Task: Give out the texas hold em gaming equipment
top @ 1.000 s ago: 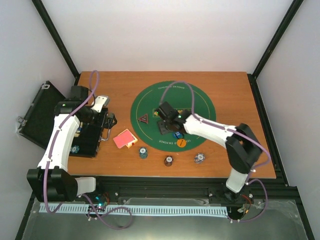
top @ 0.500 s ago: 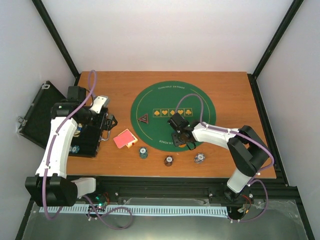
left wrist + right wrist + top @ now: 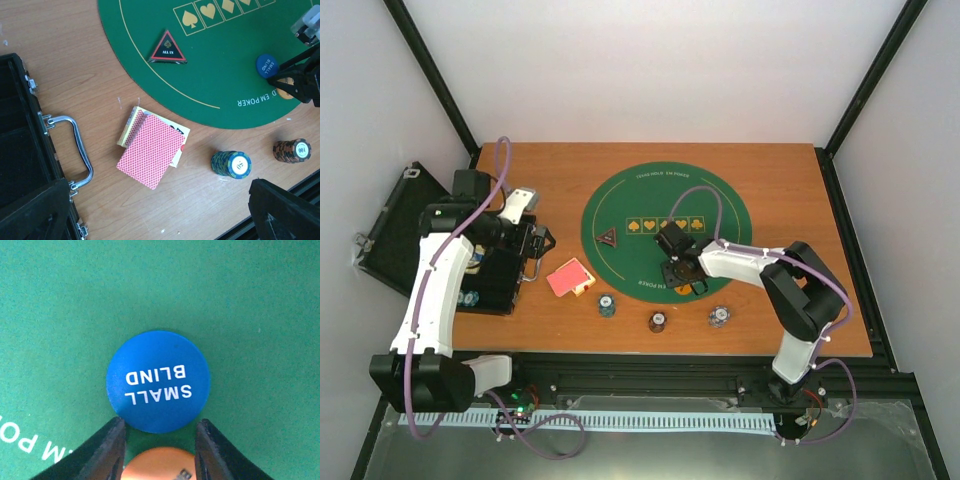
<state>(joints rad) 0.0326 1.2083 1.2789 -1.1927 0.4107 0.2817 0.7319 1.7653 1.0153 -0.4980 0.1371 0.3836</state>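
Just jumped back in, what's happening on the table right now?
The right gripper is down on the green mat, its fingertips at the edge of the blue small-blind disc beside the orange disc; a firm grip isn't clear. The left gripper hovers open and empty by the black case. Cards, three chip stacks and the triangle marker lie untouched.

lab cell, black frame (image 3: 439, 90), white walls (image 3: 650, 70)

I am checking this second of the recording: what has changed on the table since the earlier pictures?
The right gripper moved from the middle of the green mat toward its near edge; its fingertips are now at the edge of the blue small-blind disc. The cards, chip stacks, triangle marker and open left gripper stayed.
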